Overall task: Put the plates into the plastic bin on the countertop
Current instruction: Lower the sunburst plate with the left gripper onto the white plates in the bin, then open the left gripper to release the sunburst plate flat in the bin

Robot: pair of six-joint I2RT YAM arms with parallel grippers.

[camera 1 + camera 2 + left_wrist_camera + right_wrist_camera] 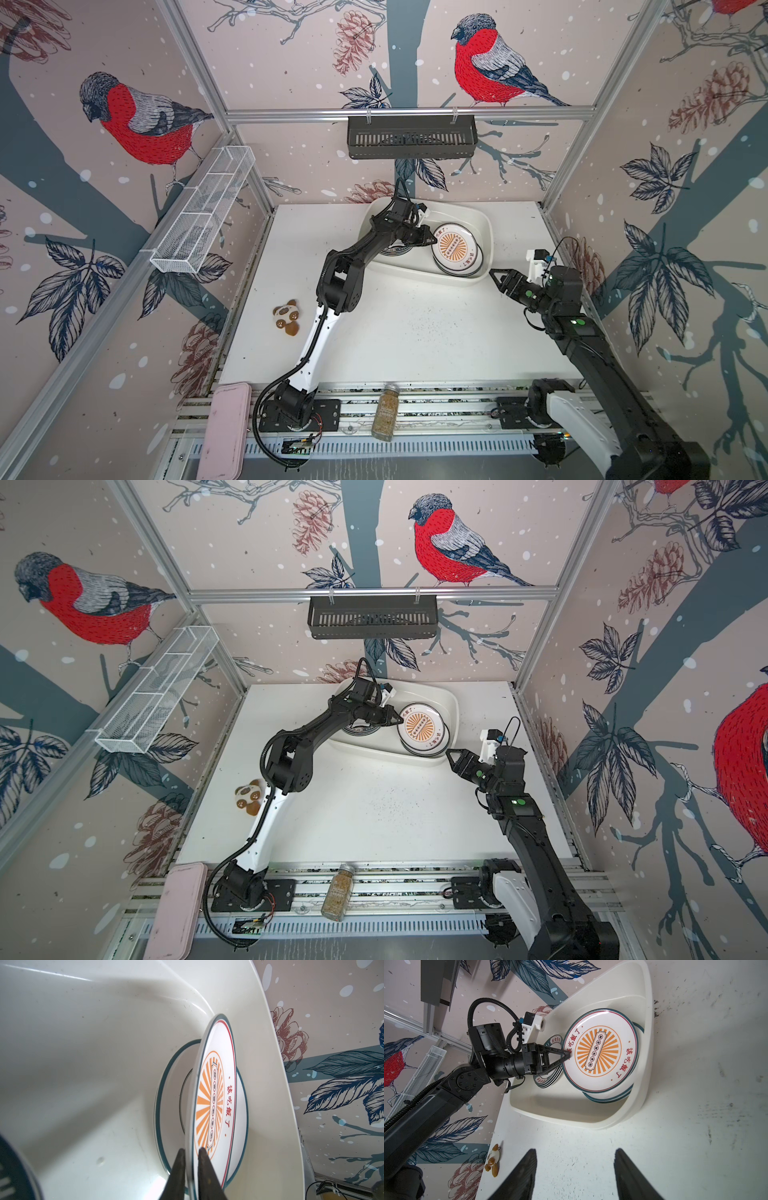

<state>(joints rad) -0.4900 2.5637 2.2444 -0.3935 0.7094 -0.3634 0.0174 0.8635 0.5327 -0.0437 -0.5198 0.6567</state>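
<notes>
The plastic bin (471,217) (441,696) (104,1043) (646,1022) sits at the back of the countertop (415,332). Inside it, a plate with an orange sunburst centre (454,248) (420,726) (216,1076) (600,1055) lies tilted on a stack of teal-rimmed plates (461,272) (170,1088). My left gripper (432,237) (398,720) (191,1150) is shut on that plate's rim, one finger on each face. More plates with dark lettered rims (395,250) (550,1082) lie partly hidden under the left wrist. My right gripper (494,275) (449,754) (575,1149) hangs open over bare countertop, just outside the bin's near right corner.
A small brown and white toy (286,318) (493,1160) lies left of the left arm. A spice jar (384,411) and a pink case (226,428) rest on the front rails. A black slotted basket (411,137) and a white wire rack (203,208) hang on the walls.
</notes>
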